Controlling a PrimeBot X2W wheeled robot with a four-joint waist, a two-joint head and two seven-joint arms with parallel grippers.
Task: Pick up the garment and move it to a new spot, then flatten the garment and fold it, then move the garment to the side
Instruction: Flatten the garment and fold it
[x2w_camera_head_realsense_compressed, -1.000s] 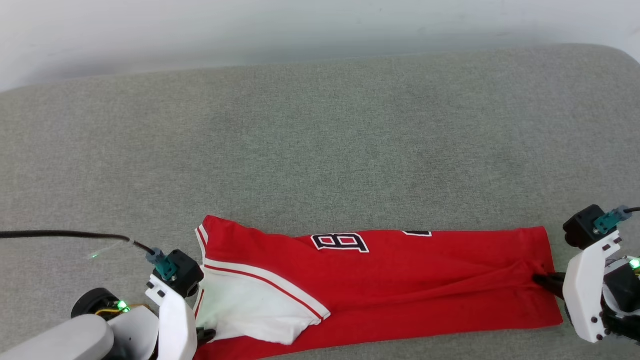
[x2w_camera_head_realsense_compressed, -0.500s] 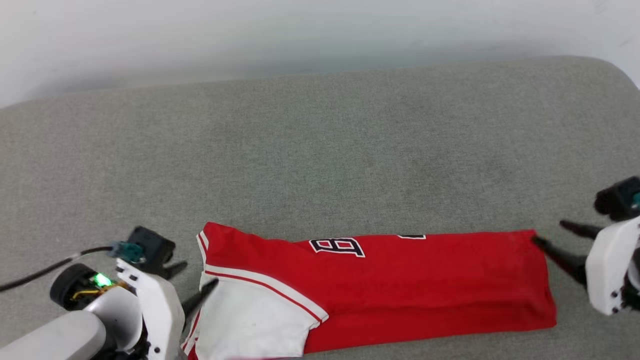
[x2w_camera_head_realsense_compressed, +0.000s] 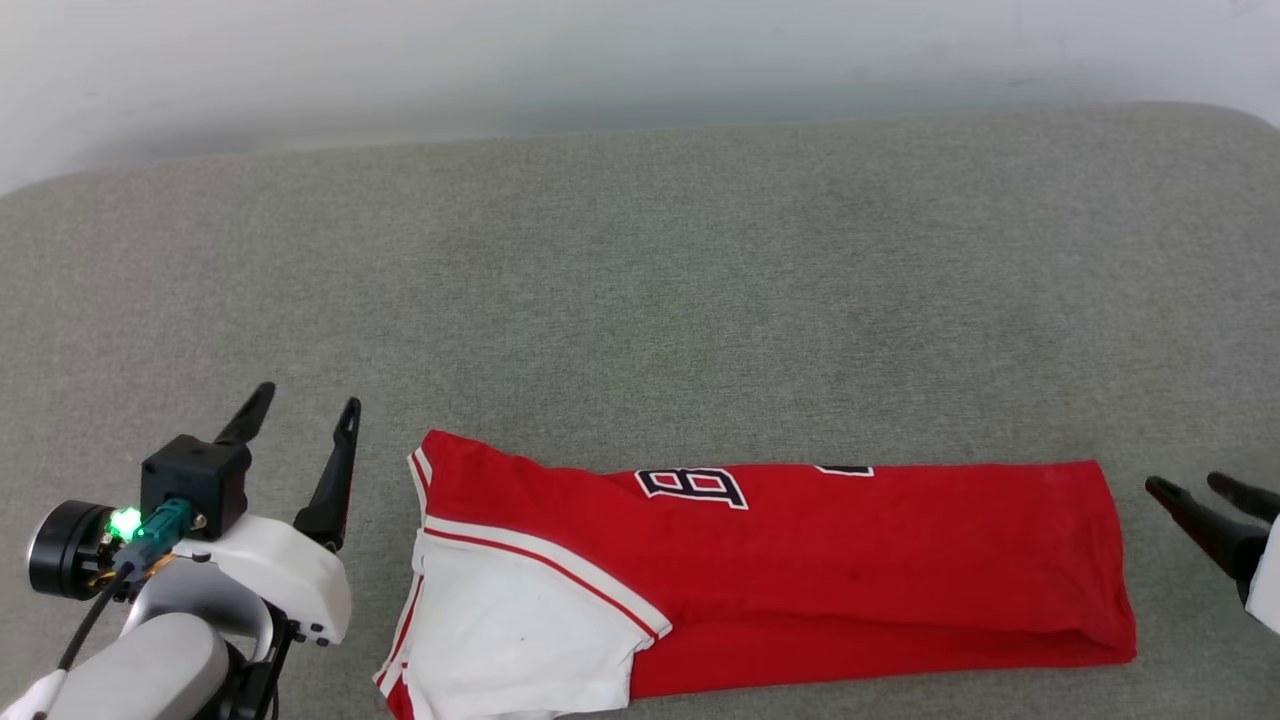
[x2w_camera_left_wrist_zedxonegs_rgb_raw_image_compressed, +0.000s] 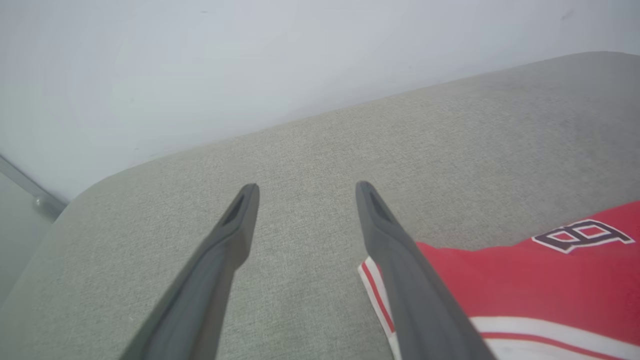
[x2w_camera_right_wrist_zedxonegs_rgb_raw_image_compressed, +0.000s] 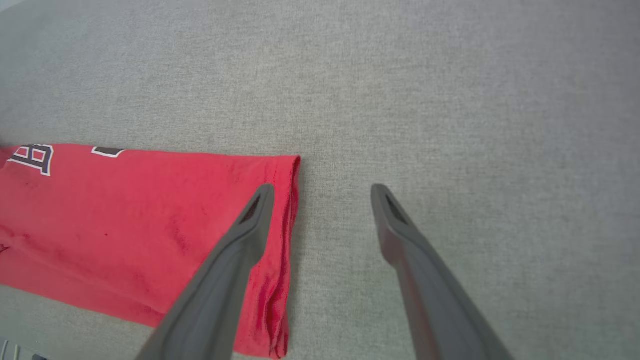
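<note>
Red garment (x2w_camera_head_realsense_compressed: 800, 570) lies lengthwise across the lower frame, left gripper (x2w_camera_head_realsense_compressed: 307, 398) beside its sleeve end, right gripper (x2w_camera_head_realsense_compressed: 1185, 483) beside its hem (both spread wide, empty).

The garment (x2w_camera_head_realsense_compressed: 860, 570) is bright red, with a white sleeve (x2w_camera_head_realsense_compressed: 510, 640) edged in thin red and white stripes, and black numbers (x2w_camera_head_realsense_compressed: 695, 487) with white lines around them. It lies on a speckly grey-green table top, and the wall (x2w_camera_head_realsense_compressed: 500, 60) behind is pale grey-white. The left gripper (x2w_camera_head_realsense_compressed: 307, 398) has dark grey fingers (x2w_camera_head_realsense_compressed: 335, 470), a white shell (x2w_camera_head_realsense_compressed: 270, 570) and a little green light (x2w_camera_head_realsense_compressed: 125, 522); the right gripper (x2w_camera_head_realsense_compressed: 1185, 483) has dark fingers too.
</note>
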